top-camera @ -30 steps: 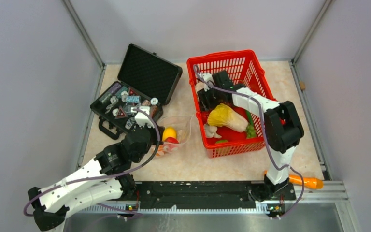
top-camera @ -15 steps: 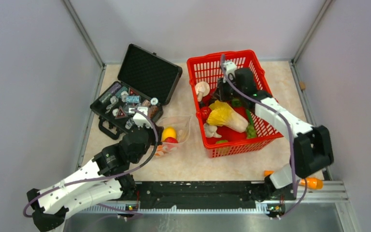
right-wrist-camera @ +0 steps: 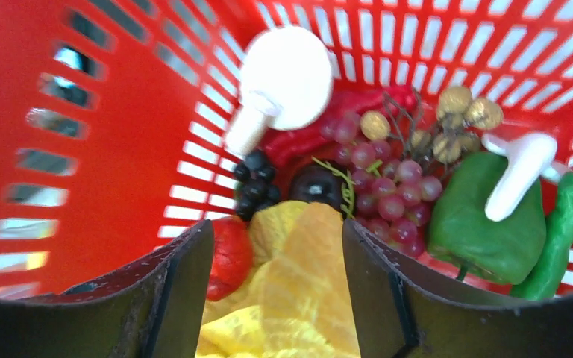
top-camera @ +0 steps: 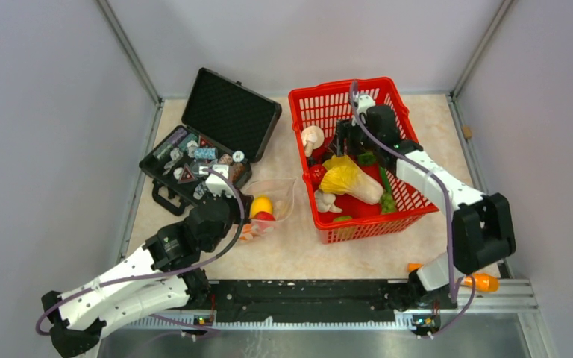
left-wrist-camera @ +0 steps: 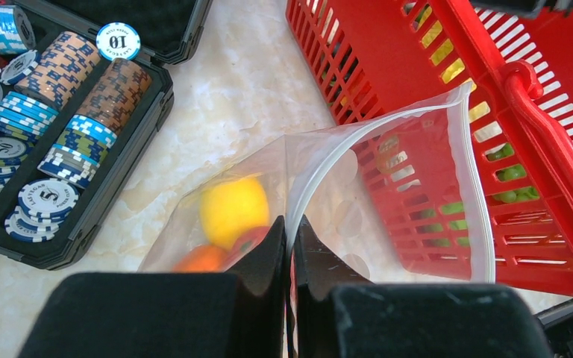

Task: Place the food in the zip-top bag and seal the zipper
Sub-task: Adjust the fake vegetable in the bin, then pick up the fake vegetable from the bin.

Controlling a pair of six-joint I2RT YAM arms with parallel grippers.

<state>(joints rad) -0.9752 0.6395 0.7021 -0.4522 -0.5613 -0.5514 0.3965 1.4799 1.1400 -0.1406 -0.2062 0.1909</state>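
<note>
The clear zip-top bag [left-wrist-camera: 388, 216] lies on the table beside the red basket, its mouth standing open. My left gripper [left-wrist-camera: 291, 233] is shut on the whitish zipper [left-wrist-camera: 379, 123] at the near edge of the mouth. Inside the bag are a yellow lemon [left-wrist-camera: 233, 209], an orange [left-wrist-camera: 201, 259] and a red fruit [left-wrist-camera: 252, 237]. My right gripper [right-wrist-camera: 277, 231] hangs open and empty inside the basket, over the pale yellow cabbage [right-wrist-camera: 298, 291]. A white mushroom [right-wrist-camera: 283, 71], dark grapes [right-wrist-camera: 388, 186], a green pepper [right-wrist-camera: 477, 224] and a red fruit [right-wrist-camera: 231, 257] lie around it.
The red mesh basket [top-camera: 343, 88] stands right of centre with high walls around my right gripper [top-camera: 347, 145]. An open black case [top-camera: 227, 112] of poker chips sits at the back left, close to the bag [top-camera: 276, 195]. An orange carrot [top-camera: 477, 281] lies by the front rail at the right.
My right arm swung from the basket's left side toward its back and right; its jaws narrowed and then opened again, empty. The left gripper and the bag have not moved.
</note>
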